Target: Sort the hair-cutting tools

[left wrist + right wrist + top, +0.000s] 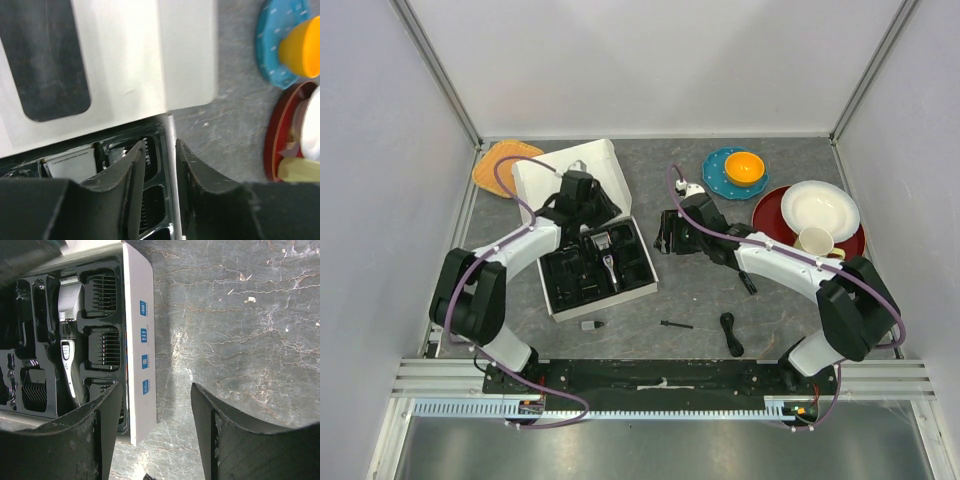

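clipper [67, 355] and comb guards [103, 347] in black tray [100, 321] of white box [132, 290]

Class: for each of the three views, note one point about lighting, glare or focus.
Top external: even light, soft shadows, table sharp. Left wrist: fingers and orange bowl blurred, white lid washed out. Right wrist: glare patch on the table, clipper in focus, near fingers dark.

You won't find any legible words, brands or numbers in these views. The only markings are four small blue square labels [143, 334], set in a column on the side wall of the white box [137, 285], left of centre in the right wrist view. Their white symbols are too small to read.
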`<state>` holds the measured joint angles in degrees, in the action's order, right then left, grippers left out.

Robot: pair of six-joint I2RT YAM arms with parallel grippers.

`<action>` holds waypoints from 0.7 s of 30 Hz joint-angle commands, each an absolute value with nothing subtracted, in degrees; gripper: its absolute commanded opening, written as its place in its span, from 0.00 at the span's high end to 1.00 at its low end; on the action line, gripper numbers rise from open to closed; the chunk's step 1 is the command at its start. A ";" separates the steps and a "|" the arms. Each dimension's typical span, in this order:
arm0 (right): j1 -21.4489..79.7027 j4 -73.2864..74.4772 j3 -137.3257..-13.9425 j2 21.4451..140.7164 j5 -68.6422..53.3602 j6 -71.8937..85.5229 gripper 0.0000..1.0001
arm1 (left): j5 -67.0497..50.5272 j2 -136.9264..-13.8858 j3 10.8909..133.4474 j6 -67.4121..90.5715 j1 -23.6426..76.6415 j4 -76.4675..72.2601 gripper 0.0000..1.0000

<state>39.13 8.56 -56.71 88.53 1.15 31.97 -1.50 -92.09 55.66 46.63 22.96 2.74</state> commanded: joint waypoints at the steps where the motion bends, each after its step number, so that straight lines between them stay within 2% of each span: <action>1: 38.94 9.66 -58.89 85.08 0.27 28.75 0.35 | 2.98 -85.62 62.49 41.49 23.03 7.91 0.60; 7: 40.77 8.53 -56.08 82.28 -5.09 28.13 0.34 | 7.20 -76.31 60.91 40.96 22.06 15.97 0.54; 11: 48.92 4.58 -53.18 80.24 -6.33 23.93 0.31 | 9.58 -64.20 56.53 40.52 21.10 21.86 0.45; 14: 55.17 3.34 -53.26 82.00 -8.43 21.54 0.30 | 12.04 -56.46 53.72 40.17 19.87 27.22 0.36; 16: 57.73 2.82 -53.00 83.84 -8.44 22.05 0.30 | 12.65 -53.01 52.65 39.90 18.81 30.30 0.34; 20: 63.19 3.08 -51.16 84.90 1.20 33.45 0.29 | 11.78 -46.16 50.19 39.55 15.74 36.55 0.28; 21: 63.45 3.08 -50.37 85.08 1.93 42.80 0.29 | 11.60 -44.40 50.01 39.03 15.47 38.04 0.28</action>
